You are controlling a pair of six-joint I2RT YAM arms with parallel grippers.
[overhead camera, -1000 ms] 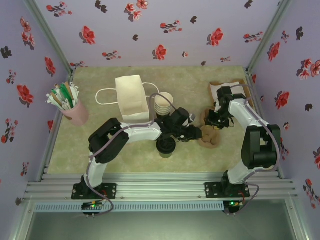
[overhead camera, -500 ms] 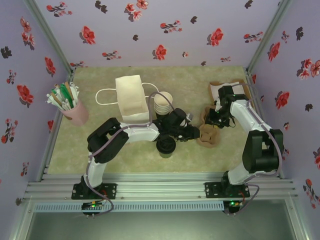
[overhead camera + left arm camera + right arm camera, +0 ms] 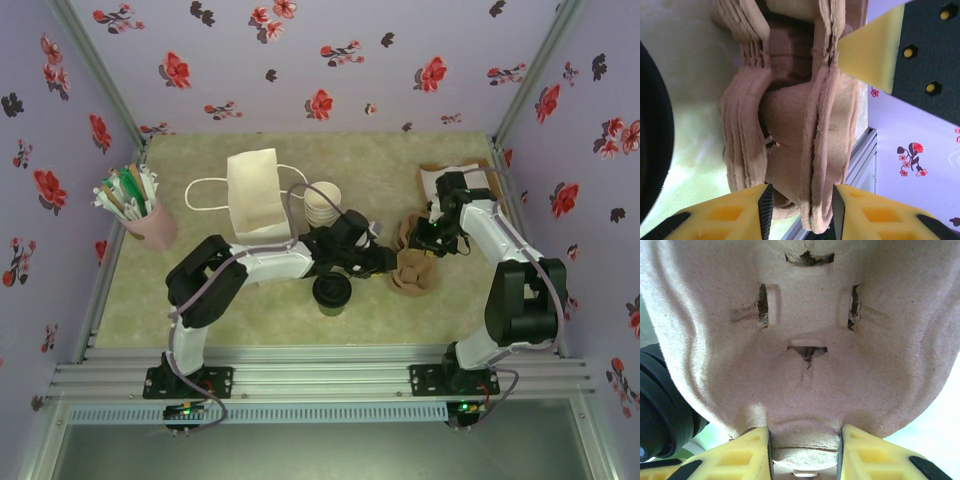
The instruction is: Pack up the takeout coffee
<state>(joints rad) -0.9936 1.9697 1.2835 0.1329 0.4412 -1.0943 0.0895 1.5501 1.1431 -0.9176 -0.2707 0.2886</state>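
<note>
The takeout coffee [image 3: 331, 292], a small dark cup with a black lid, stands on the mat in front of my left arm; its lid edge [image 3: 652, 125] shows dark in the left wrist view. The white paper bag [image 3: 255, 195] stands behind it. My left gripper [image 3: 385, 262] [image 3: 800, 200] is open, its pads loosely straddling the edge of a stack of brown pulp cup carriers [image 3: 410, 274] [image 3: 790, 115]. My right gripper [image 3: 422, 236] [image 3: 805, 440] is part open around the rim of one carrier [image 3: 408, 230] [image 3: 805, 330], held just behind the stack.
A stack of cream-rimmed cups [image 3: 322, 205] stands beside the bag. A pink holder of stirrers [image 3: 140, 215] sits at the far left. Brown and white paper items [image 3: 462, 180] lie at the back right corner. Metal frame rails [image 3: 320, 375] border the mat.
The right gripper has barely moved. The left arm has drawn slightly left with the stack, and its jaws have widened.
</note>
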